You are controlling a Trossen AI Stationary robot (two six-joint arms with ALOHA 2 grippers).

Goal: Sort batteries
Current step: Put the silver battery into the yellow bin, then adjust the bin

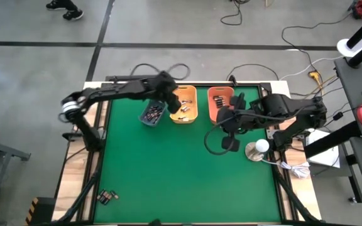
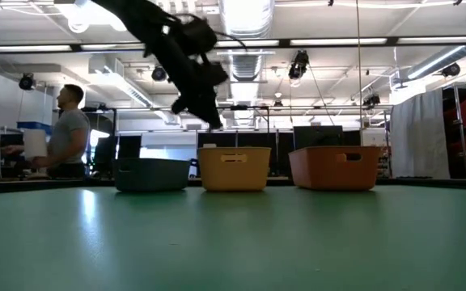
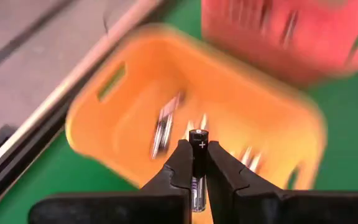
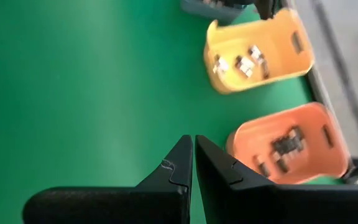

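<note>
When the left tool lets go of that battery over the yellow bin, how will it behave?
The battery is a smooth, rigid cylinder pinched upright in the left tool, so it will probably drop end-first, tip over and roll. The yellow bin has raised walls and already holds similar cells, so it should stay contained. It looks small and likely dense for its size.

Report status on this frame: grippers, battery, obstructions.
Left gripper shut on a battery, above the yellow bin. Right gripper shut, empty, beside the orange bin. Nothing in the way.
</note>
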